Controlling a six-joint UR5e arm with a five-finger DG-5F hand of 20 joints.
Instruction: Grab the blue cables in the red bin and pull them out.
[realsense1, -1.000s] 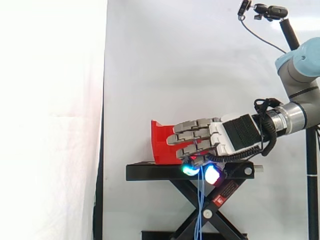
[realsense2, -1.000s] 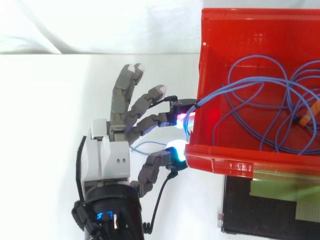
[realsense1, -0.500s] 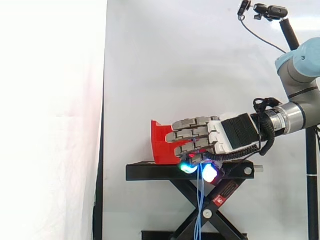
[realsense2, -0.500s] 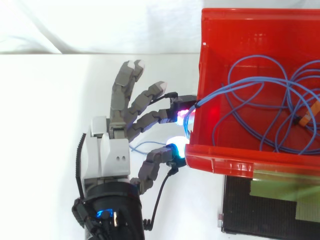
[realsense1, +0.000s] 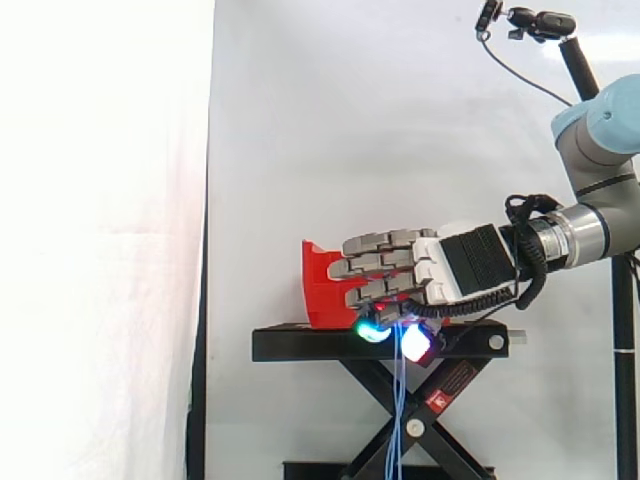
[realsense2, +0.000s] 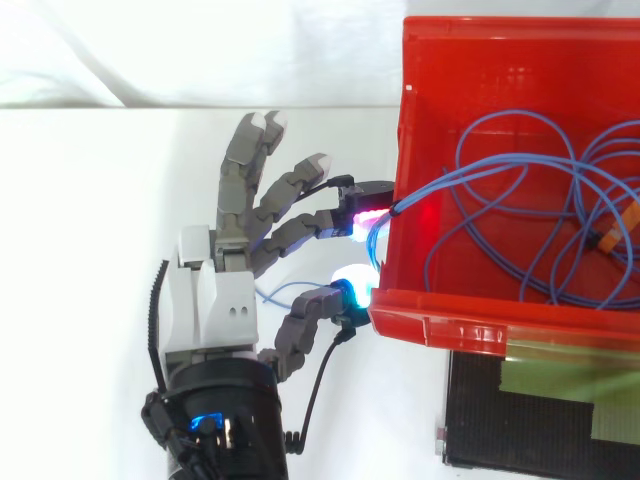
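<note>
currently looks like the grab step: grab not made yet, extraction not begun. seeing the hand (realsense2: 215, 310) just outside the left wall of the red bin (realsense2: 470, 318), up on the black stand (realsense1: 300, 345). holding one curled finger and the thumb apart on either side of the blue cables, glowing pads (realsense2: 360, 216) right at the rim of that wall; leaving the other fingers straight and fanned away from the bin. judging the grip as still open around the cables, not a full fist. finding most of the cable in loose overlapping loops inside the bin, with several strands climbing over the left wall into the gap between the pads. also noting thin blue strands dropping from under the hand past the stand's front edge in the side view (realsense1: 399, 430), and an orange tag (realsense2: 612, 232) among the loops near the bin's right edge. next up, probably: close the finger and thumb on the cables, then draw the hand straight away from the left wall, keep the pinch firm, lift enough to clear the rim. worth watching for slip between the thick pads, for tangled loops catching at the wall, and for the bin sliding along with the pull.
</note>
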